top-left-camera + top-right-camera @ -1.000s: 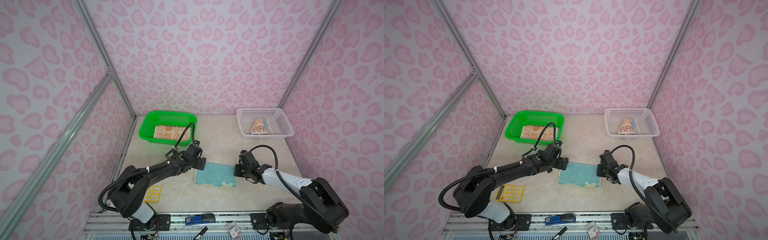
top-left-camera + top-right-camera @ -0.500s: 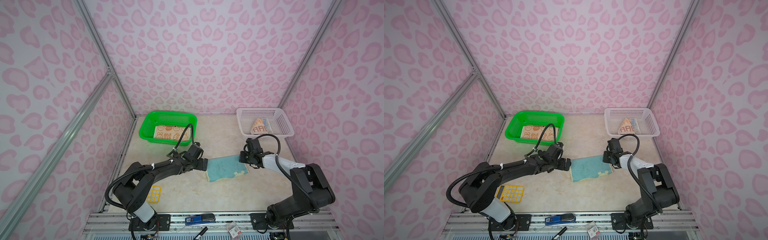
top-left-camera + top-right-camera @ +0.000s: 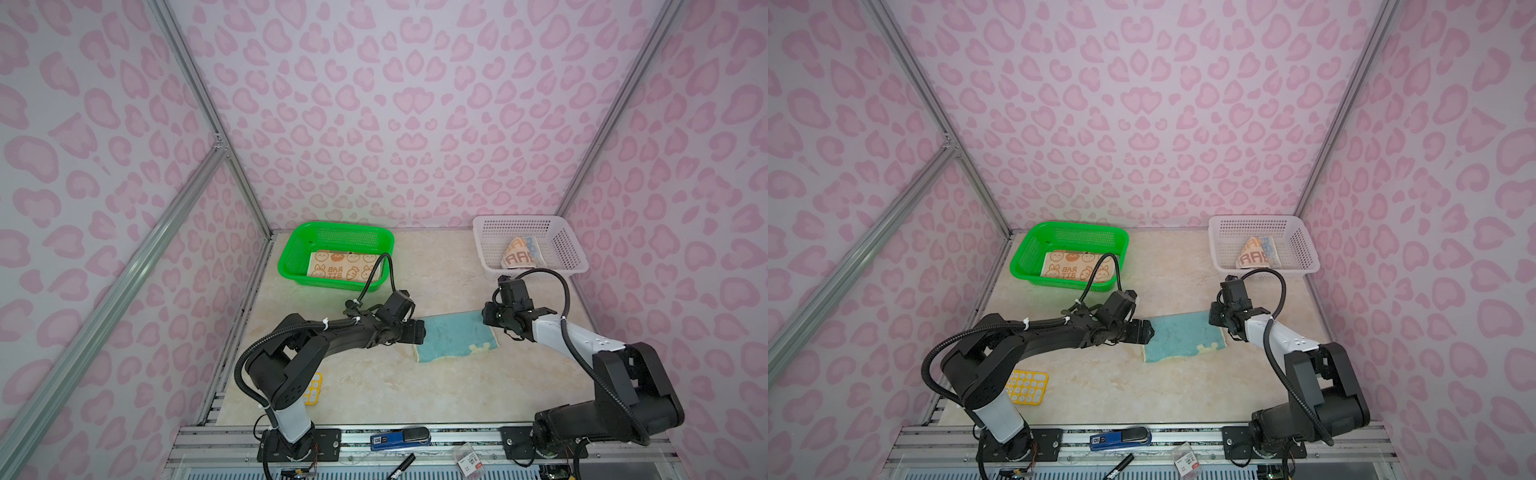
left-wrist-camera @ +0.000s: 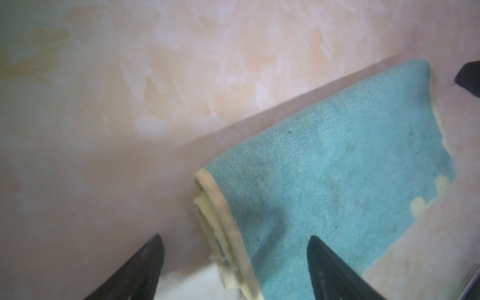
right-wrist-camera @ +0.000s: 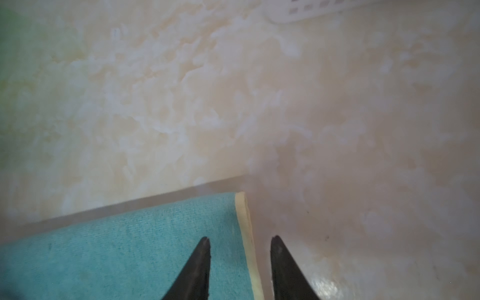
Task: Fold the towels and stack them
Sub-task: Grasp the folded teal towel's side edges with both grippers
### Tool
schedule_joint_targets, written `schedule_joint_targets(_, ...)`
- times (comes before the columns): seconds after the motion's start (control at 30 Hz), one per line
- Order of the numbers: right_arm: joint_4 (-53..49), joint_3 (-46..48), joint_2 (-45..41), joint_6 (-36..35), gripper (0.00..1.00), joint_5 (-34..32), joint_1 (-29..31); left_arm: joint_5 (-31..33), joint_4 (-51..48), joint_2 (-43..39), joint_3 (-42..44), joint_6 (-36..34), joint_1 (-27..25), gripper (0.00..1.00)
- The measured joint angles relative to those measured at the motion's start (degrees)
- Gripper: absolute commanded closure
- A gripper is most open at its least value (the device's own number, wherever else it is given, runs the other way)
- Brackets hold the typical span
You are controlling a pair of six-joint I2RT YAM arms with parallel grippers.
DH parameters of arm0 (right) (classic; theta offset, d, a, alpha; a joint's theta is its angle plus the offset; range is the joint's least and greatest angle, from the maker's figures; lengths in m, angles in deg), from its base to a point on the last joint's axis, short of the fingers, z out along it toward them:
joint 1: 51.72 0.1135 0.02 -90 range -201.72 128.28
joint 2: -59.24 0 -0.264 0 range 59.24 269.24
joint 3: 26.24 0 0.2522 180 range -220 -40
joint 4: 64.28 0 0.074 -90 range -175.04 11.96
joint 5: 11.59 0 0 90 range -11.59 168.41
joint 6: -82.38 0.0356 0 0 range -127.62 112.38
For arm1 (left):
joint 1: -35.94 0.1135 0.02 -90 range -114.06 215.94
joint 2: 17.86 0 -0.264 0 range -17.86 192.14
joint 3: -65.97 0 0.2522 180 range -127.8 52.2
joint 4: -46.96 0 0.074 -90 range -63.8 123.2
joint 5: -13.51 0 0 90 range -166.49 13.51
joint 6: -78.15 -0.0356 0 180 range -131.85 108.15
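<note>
The left pincer (image 4: pixel 233 237) is hanging with its jaws wide apart, holding nothing. The folded cream edge of the blue towel (image 4: pixel 337 168) is lying right under it, between the jaws. The right pincer (image 5: pixel 240 238) is a little bit apart too, gripping nothing. One finger is over the towel's other end and one is just past its cream edge. The blue towel is lying folded on the bench (image 3: pixel 374 382), between the two pincers. Farther out past the left pincer, the rabbit towel (image 3: pixel 340 266) is sitting in the green basket (image 3: pixel 291 257). Past the right pincer, the RAB towel (image 3: pixel 519 255) is sitting in the white basket (image 3: pixel 569 249).
</note>
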Motion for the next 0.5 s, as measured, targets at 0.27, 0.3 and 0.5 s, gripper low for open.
schedule_joint_targets(0.27,-4.4,1.2,-7.3,-1.6,0.59,1.2,5.1,-2.3,2.0,2.0,-1.4,1.9,-0.7,0.2)
schedule_joint_targets(0.3,-4.4,1.9,-7.3,-1.6,0.59,1.4,6.8,-2.4,1.6,2.1,-1.6,2.1,-0.8,0.2)
schedule_joint_targets(0.5,-1.0,7.1,-4.7,2.2,0.7,3.1,16.8,-3.1,-0.4,1.9,-1.9,2.3,-1.1,0.19)
